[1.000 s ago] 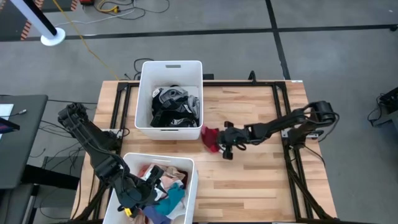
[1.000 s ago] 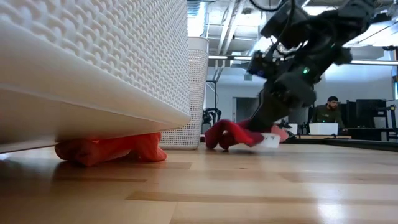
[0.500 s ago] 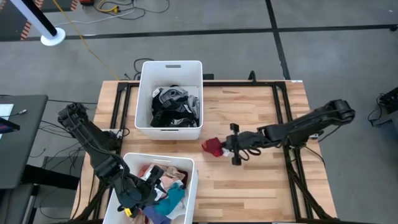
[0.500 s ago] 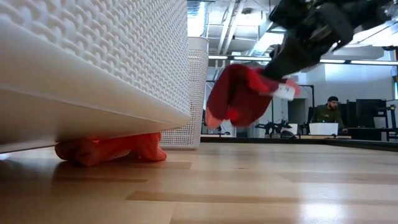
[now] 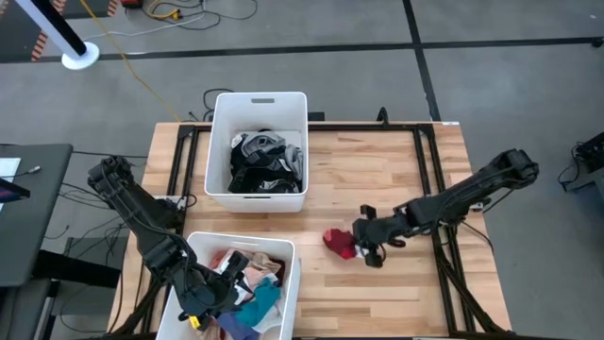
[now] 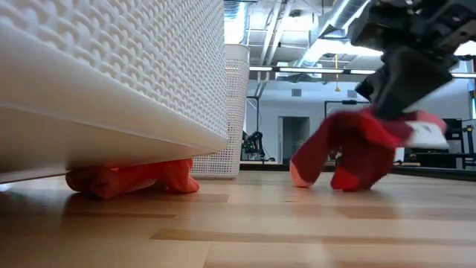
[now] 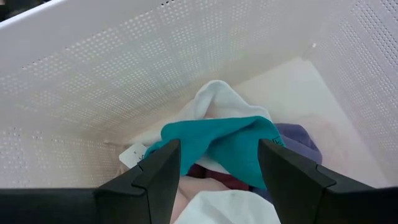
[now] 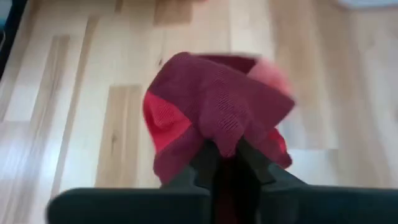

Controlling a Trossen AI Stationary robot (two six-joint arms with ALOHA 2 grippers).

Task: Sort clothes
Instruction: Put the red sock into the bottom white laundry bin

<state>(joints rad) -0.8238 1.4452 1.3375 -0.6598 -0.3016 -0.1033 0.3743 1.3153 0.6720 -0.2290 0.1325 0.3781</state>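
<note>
My right gripper (image 5: pixel 363 247) is shut on a maroon-red sock (image 5: pixel 340 243) near the middle of the table; the sock also shows in the low view (image 6: pixel 349 152) and the right wrist view (image 8: pixel 214 112). My left gripper (image 5: pixel 222 288) is open inside the near white bin (image 5: pixel 294 269), its fingers apart over a teal garment (image 7: pixel 230 146) that lies on white, pink and purple clothes. The far white bin (image 5: pixel 258 102) holds black, grey and white clothes (image 5: pixel 266 162). My right gripper pinches a bunched part of the sock (image 8: pixel 225 142) between its two fingers, coming at a downward slant from the table's right side. The sock bulges in front of the fingers and hangs below them. Its two lower ends (image 6: pixel 343 182) are at the table top; whether they rest on it I cannot tell.
An orange-red garment (image 6: pixel 130 179) sticks out from under the near bin in the low view. Bare wood (image 5: pixel 396 179) lies between the far bin and the right arm. Black frame rails run along the table's sides (image 5: pixel 444 264).
My right gripper has lifted the maroon sock off the table beside the far bin, carried it toward the near edge and a little to the right, and come partway down again. The sock, which lay on the table, now hangs from the fingers low over the wood.
</note>
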